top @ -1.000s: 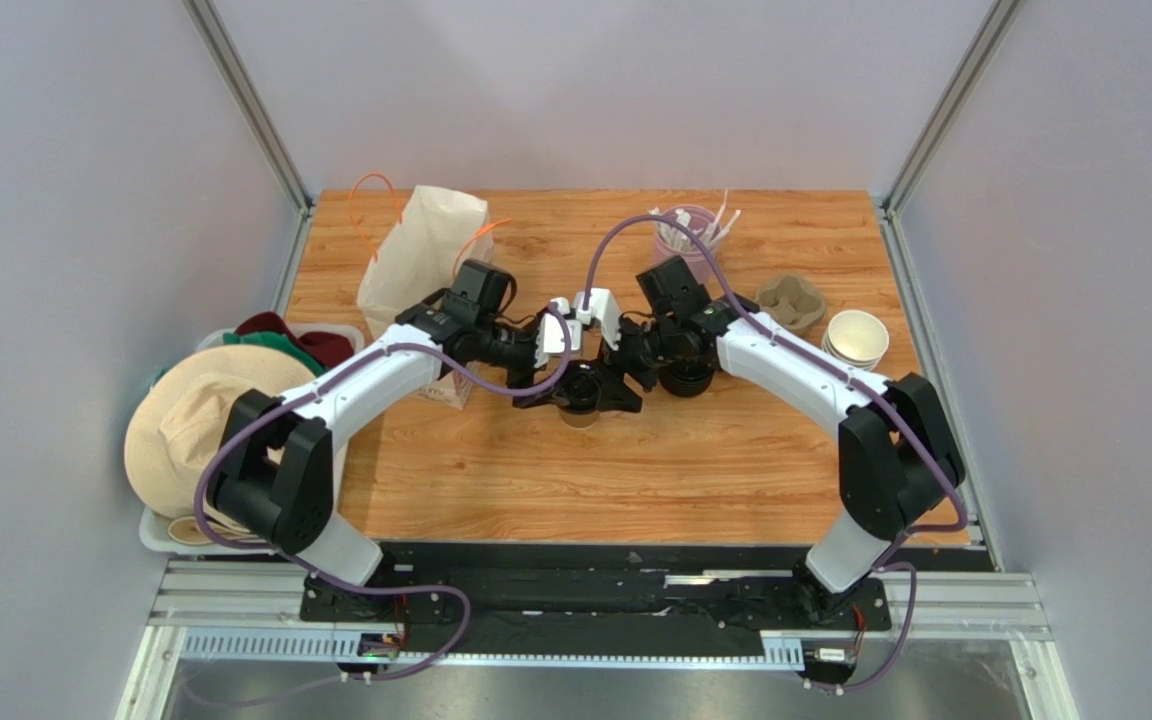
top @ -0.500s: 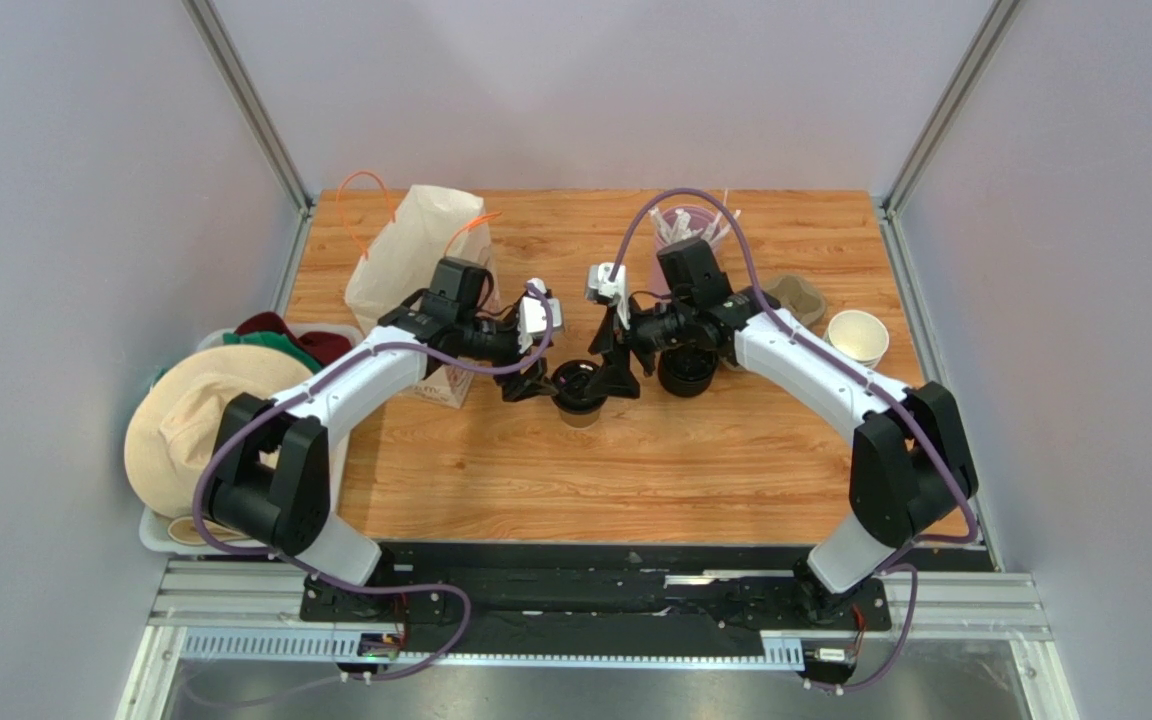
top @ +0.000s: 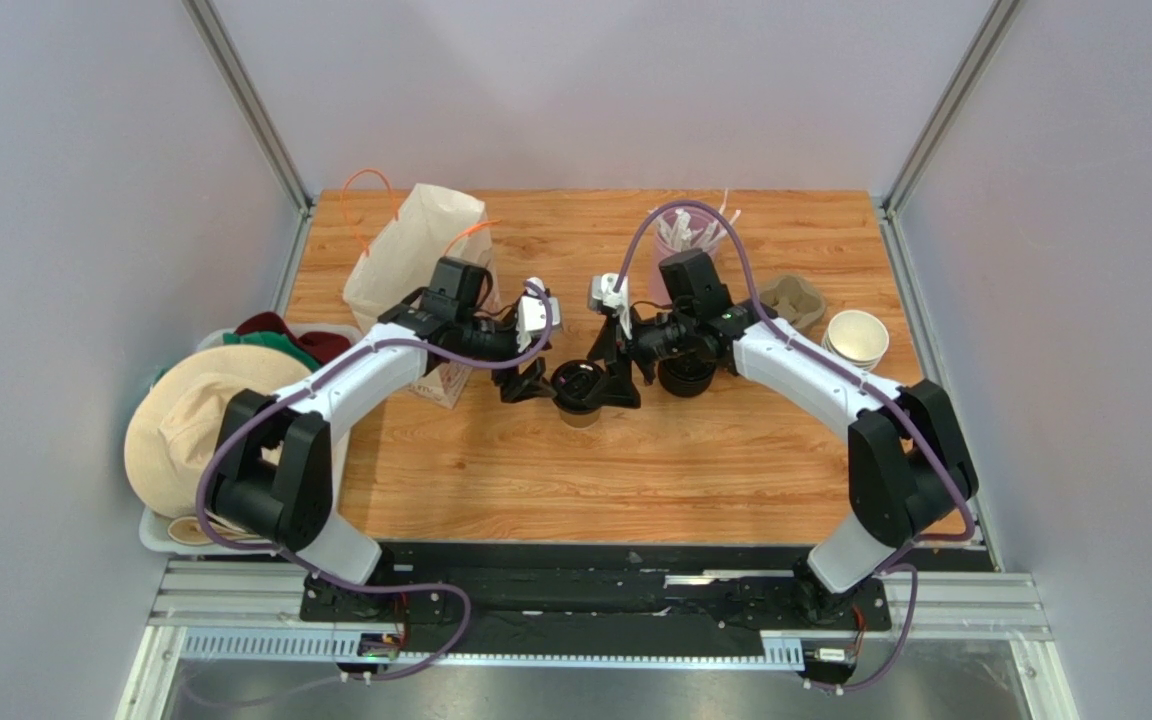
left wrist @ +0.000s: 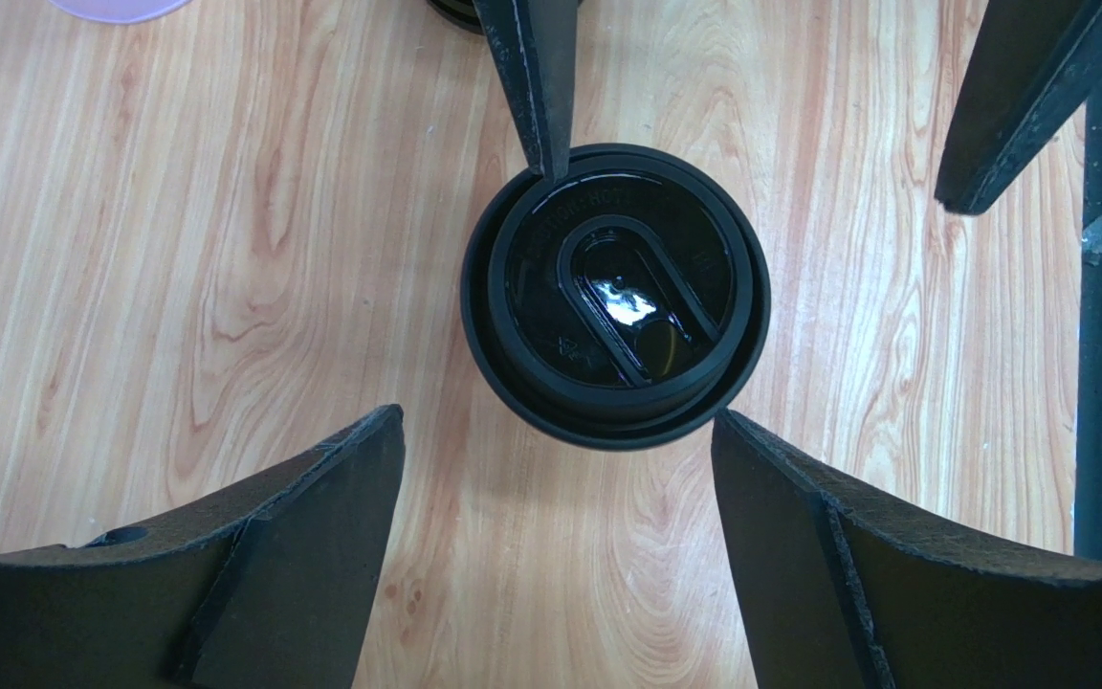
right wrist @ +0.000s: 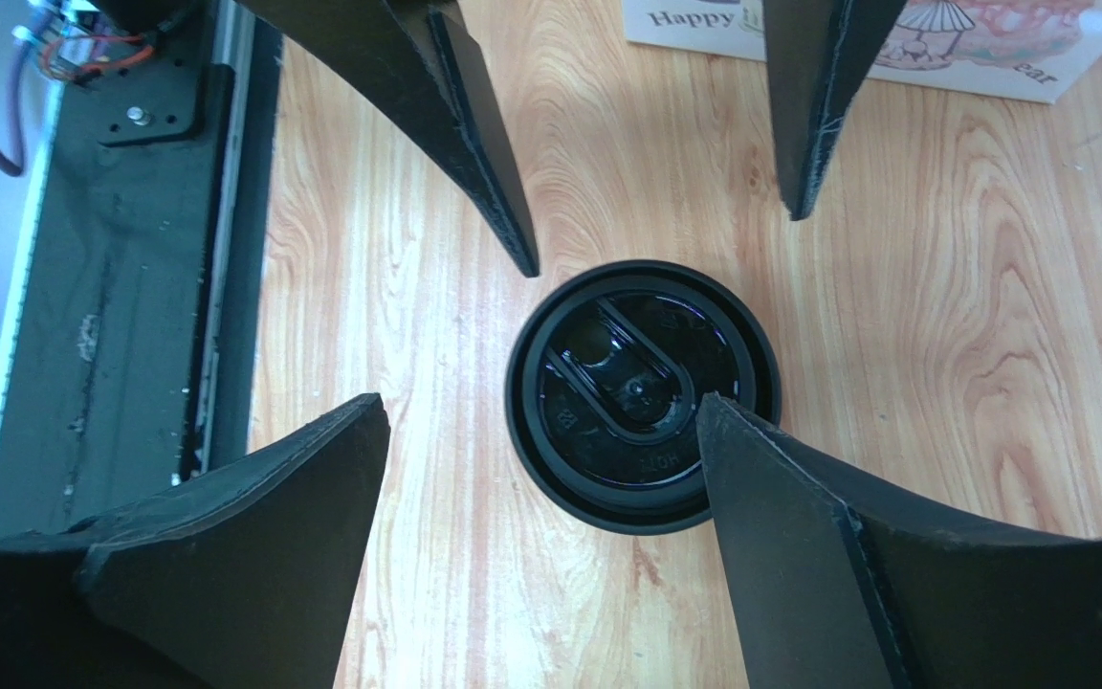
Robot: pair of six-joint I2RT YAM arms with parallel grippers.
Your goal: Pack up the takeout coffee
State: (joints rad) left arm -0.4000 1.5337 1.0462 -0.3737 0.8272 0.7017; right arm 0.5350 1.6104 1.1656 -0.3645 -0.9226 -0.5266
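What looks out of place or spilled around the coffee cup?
Nothing spilled or damaged. The takeout coffee stands upright on the table, its black lid on. Only oddity: the left gripper and right gripper, both open, crowd it from opposite sides, one right fingertip at the lid's rim.

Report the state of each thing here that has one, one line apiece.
takeout coffee: upright on the table, black lid on, not gripped.
left gripper: open, fingers either side of the coffee.
right gripper: open, over the coffee.
paper bag: standing upright, coffee not in it.
stack of cups: upright, no lid.
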